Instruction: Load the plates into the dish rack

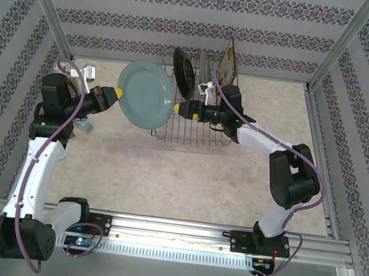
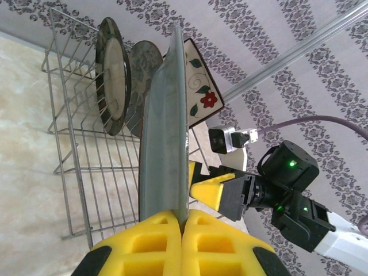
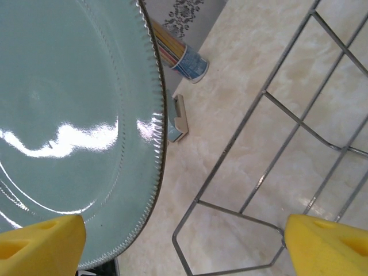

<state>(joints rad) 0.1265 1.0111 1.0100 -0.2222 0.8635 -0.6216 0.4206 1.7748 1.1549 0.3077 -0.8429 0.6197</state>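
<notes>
Colours and patterns, top view, table centre as dial.

- Blue plate, ten o'clock: plain light blue-green, glossy, beaded rim.
- Rack, twelve o'clock: bare silver wire.
- Brown-rimmed plate: dark brown rim, pale centre.
- Grey plate: grey, with a darker grey pattern.
- Square plate: cream with a red flower, green leaves and dark scrolls, all inside a dark border.
- Cup: blue, with thin yellow, red and dark sticks in it.
- Left gripper and right gripper: yellow fingers, black bodies.
- Arms: white and black, with purple cables.
- Table: cream, marbled.
- Walls: white with grey-violet floral bands.
</notes>
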